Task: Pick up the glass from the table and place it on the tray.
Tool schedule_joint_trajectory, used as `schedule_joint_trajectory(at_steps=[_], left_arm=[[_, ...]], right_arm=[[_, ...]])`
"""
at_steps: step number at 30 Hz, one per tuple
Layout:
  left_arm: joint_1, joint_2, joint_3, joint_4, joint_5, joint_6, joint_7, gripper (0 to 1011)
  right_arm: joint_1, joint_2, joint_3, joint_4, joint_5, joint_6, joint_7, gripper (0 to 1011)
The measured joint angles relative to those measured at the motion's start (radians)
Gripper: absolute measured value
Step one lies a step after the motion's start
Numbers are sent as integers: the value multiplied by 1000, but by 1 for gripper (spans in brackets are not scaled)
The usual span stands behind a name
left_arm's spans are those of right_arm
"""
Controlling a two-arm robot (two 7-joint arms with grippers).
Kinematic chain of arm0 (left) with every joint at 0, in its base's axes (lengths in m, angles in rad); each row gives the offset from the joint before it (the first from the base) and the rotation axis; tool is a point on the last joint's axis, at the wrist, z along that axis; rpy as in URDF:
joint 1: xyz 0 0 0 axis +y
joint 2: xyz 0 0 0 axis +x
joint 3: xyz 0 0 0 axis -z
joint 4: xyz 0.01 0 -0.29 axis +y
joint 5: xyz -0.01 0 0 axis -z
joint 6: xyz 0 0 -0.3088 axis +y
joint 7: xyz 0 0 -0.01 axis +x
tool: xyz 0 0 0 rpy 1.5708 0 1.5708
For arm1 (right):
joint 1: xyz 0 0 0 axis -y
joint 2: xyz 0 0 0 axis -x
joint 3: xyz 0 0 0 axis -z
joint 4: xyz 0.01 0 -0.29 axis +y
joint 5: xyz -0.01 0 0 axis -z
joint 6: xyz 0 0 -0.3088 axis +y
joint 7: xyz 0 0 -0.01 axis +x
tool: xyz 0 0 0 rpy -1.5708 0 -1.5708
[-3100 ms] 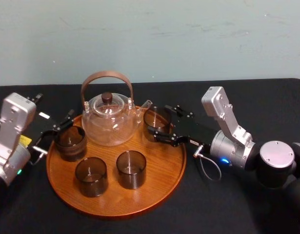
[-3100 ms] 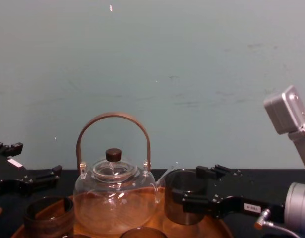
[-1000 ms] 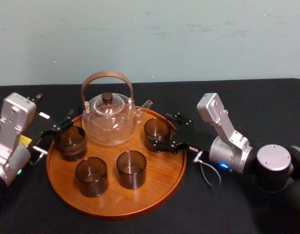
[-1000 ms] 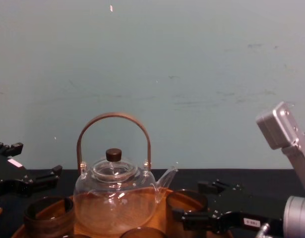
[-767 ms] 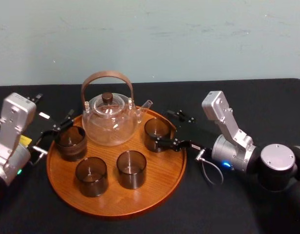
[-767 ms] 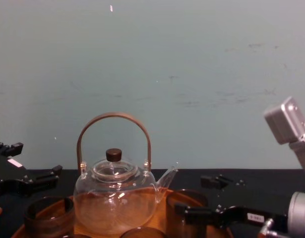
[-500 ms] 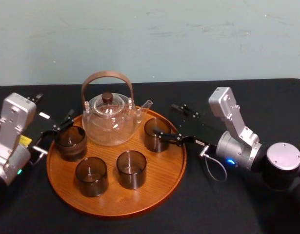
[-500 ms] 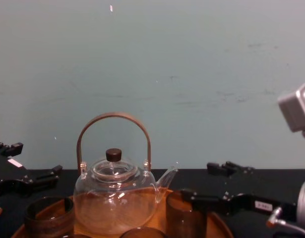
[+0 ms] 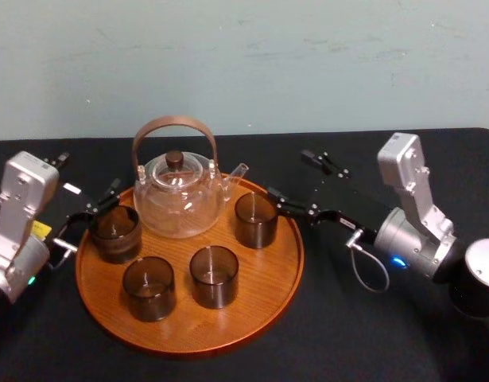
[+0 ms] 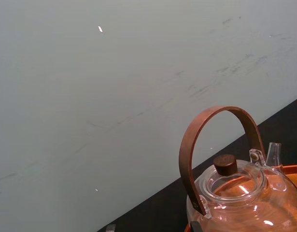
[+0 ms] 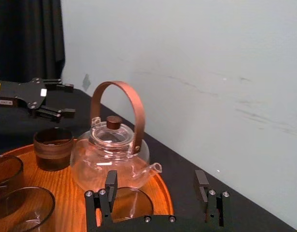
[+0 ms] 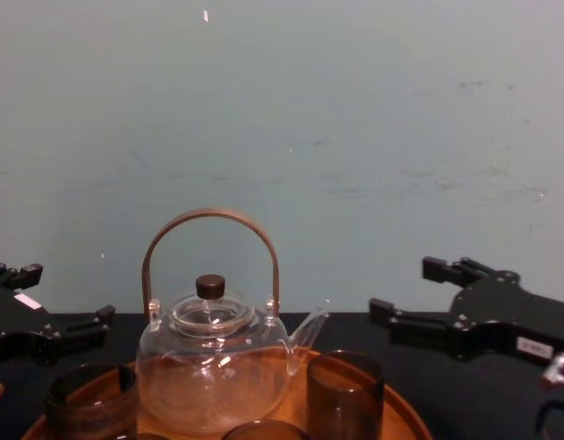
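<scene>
Head view, glass (image 9: pixel 255 221) upright on tray (image 9: pixel 264 282), mouth up, right gripper (image 9: pixel 289 173) jaws spread

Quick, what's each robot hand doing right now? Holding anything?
Left gripper: fingers open, holding nothing, at the left edge of the tray.
Right gripper: fingers open, holding nothing, right of the tray.

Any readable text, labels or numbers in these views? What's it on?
White label on the right gripper: printed, too small to read.
White tag on the left gripper: blurred, unreadable.
Yellow sticker behind the left gripper: blurred, unreadable.
Teapot, tray: no text.
</scene>
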Motion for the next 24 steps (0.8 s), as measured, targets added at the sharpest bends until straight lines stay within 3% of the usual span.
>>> schedule_joint_trajectory(at_steps=[18,24], left_arm=[[0,0,0,0,0,0,0,1001],[0,0,0,0,0,0,0,1001]], right_arm=[[-147,53,121,-122,8,0,-103,1002],[-201,63,166,-150,-26,1,-160,1002]])
